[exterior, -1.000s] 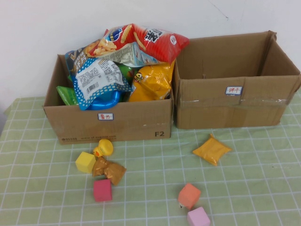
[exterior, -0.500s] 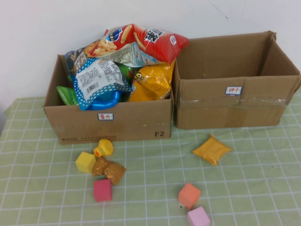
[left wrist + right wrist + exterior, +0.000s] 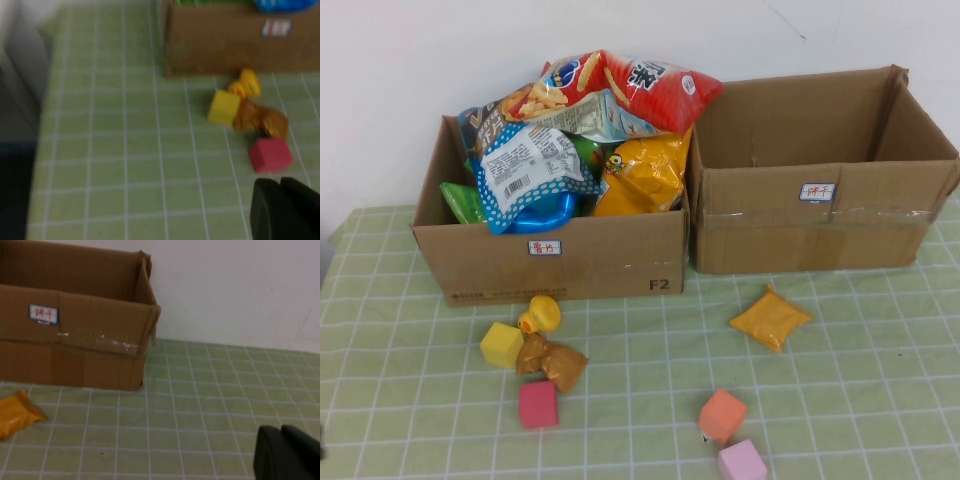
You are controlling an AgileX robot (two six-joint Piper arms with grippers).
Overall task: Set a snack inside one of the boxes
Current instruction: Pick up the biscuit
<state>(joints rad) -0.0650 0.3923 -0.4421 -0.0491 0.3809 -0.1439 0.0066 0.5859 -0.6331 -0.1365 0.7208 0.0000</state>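
Distance decides the coming move, so I look at who stands nearer to a snack. On the left, the left gripper hangs high over the green checked table, jaws pressed together, holding nothing. Just ahead of it lie the red cube, the yellow cube, the toy duck and a crumpled brown snack packet, all in a tight cluster before the printed box that is already heaped with bags. Further right, the orange snack packet lies flat and alone, its long axis running diagonally, near the front of the plain taped box, which looks empty inside. On the far right, the right gripper also is closed and empty, high over the table; the orange snack packet lies to its left, between it and the box front. In my judgement the right arm is the nearer one for this packet and this box.
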